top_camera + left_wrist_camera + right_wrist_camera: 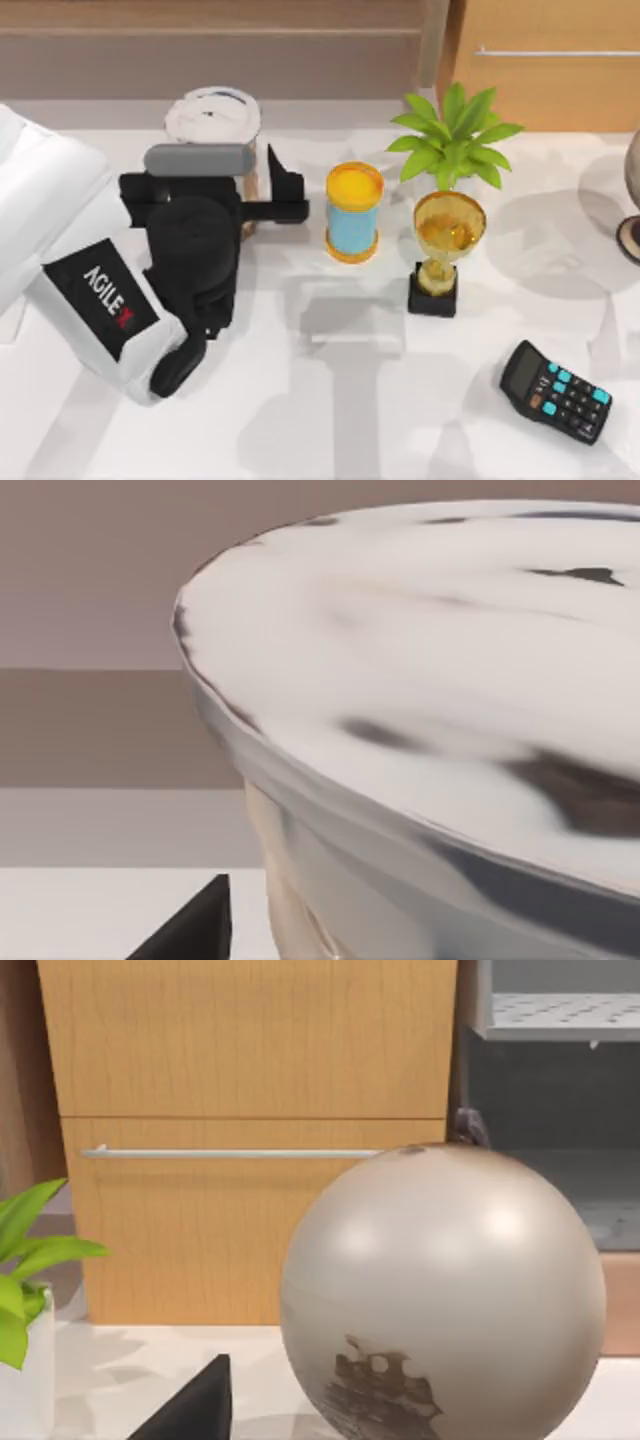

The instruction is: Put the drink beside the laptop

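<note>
There is one drink [212, 115] on the white worktop [330, 420]. It stands at the far left part of the worktop, to the left of the blue tube. It is a cup with a white lid on top. In the left wrist view the lid [430, 670] is very close and big, and a bit of the beige cup side shows under it.

The left gripper [262, 195] is right at the drink. One black finger [285, 185] sticks out on the side of the cup that faces the blue tube. The arm hides the other side, so I cannot tell if the gripper is open or closed on the cup.

There is one blue tube [353, 213] with orange ends. It stands up straight, near the drink. Just past the blue tube, away from the drink, is one gold trophy [443, 250] on a black base. Behind the trophy is one green plant [455, 135]. There is one black calculator [556, 391] with teal buttons, well apart from the blue tube, at the near right part of the worktop.

The right wrist view has one grey globe [440, 1295] up close, with a wooden cabinet [250, 1070] behind it. I cannot tell how the right gripper's fingers are set.
</note>
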Motion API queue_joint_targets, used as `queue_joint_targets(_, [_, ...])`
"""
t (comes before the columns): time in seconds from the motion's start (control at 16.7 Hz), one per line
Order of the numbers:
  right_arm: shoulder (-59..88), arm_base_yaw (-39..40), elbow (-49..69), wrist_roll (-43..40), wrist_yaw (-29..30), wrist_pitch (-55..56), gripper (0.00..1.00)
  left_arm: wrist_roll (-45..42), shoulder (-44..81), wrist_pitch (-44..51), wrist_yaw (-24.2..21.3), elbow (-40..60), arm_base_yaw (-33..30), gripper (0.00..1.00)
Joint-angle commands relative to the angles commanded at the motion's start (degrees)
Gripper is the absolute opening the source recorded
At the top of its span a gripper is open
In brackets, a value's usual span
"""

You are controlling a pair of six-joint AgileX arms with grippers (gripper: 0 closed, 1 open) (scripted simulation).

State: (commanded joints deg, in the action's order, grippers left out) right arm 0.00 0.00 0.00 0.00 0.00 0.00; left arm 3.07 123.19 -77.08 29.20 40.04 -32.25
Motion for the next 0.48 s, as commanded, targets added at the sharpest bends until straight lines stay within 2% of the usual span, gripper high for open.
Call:
queue_joint_targets(0.12, [0.0, 0.0, 0.0, 0.0, 0.0, 0.0, 1.0, 0.0, 0.0, 0.0, 0.0, 0.0, 0.0, 1.0])
queue_joint_targets(0.48, [0.0, 0.0, 0.0, 0.0, 0.0, 0.0, 1.0, 0.0, 0.0, 0.0, 0.0, 0.0, 0.0, 0.55])
